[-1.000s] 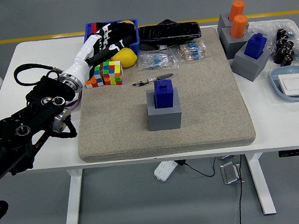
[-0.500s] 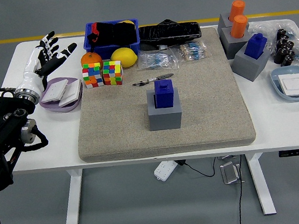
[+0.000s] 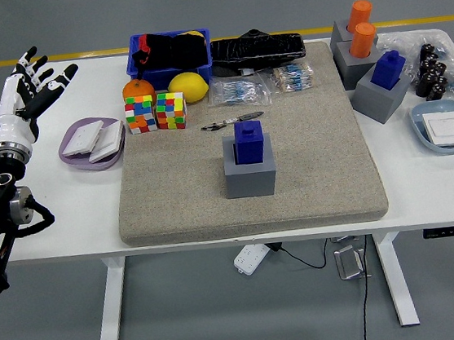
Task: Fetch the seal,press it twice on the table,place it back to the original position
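One blue seal (image 3: 249, 142) sits in its grey holder (image 3: 249, 173) — left robot hand (image 3: 27, 88) spread, empty.

There's just the one head view, mounted high on the robot's side and angled forward and down, far enough back that most of the white table (image 3: 426, 188) fits in, near edge toward the bottom, far edge and floor up top.

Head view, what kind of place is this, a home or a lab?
Probably a robotics test lab: a white height-adjustable table on bare grey floor with a yellow line, and sorted props such as the blue seal in its grey block holder.
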Controlling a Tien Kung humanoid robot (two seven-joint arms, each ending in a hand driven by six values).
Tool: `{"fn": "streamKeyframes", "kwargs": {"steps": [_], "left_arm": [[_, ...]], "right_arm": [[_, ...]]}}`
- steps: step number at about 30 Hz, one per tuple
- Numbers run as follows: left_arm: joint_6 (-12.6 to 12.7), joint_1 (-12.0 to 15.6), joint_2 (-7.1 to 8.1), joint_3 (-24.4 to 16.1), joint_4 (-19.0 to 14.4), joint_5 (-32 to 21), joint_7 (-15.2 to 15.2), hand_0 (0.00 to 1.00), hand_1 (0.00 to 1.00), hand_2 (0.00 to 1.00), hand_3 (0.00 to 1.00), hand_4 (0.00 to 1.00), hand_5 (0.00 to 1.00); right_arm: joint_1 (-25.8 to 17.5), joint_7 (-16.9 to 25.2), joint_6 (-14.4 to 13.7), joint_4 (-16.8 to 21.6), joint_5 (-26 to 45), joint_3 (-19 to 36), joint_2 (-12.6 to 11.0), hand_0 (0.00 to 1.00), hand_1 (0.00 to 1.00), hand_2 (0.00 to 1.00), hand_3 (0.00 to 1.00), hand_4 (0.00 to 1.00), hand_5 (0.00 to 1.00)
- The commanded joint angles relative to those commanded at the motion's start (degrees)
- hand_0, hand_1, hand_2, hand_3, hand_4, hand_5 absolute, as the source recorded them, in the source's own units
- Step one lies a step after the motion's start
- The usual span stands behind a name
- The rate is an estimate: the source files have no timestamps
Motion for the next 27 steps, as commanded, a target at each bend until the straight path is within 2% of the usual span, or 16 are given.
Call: {"fn": "streamKeyframes", "kwargs": {"steps": [1, 11, 20, 27], "left_arm": [[0.06, 0.22, 0.04, -0.39, -0.04, 0.03, -0.09, 0.808, 0.860, 0.897, 0.970, 0.979, 0.306], [0.33, 3.95, -1.37, -8.00, -1.75, 2.33, -0.72, 0.806, 0.852, 0.880, 0.967, 0.967, 0.284], [0.44, 6.72, -1.17, -9.24, -2.20, 2.23, -1.00, 0.806, 0.845, 0.851, 0.962, 0.969, 0.296], [0.70, 8.93, -1.60, -12.02, -3.53, 3.01, -1.54, 0.808, 0.845, 0.849, 0.957, 0.964, 0.286]], "right_arm": [[-0.04, 0.02, -0.01, 0.01, -0.21, 0.55, 0.16, 0.885, 0.747, 0.748, 0.748, 0.830, 0.520], [0.22, 0.09, -0.05, -1.04, -0.40, 1.97, 0.76, 0.885, 0.747, 0.749, 0.749, 0.830, 0.519], [1.19, 0.11, -0.05, -2.08, 0.85, 1.85, 0.02, 0.885, 0.747, 0.748, 0.749, 0.829, 0.520], [1.82, 0.09, -0.01, -3.20, 1.38, 1.79, 0.25, 0.885, 0.747, 0.748, 0.749, 0.829, 0.520]]}}
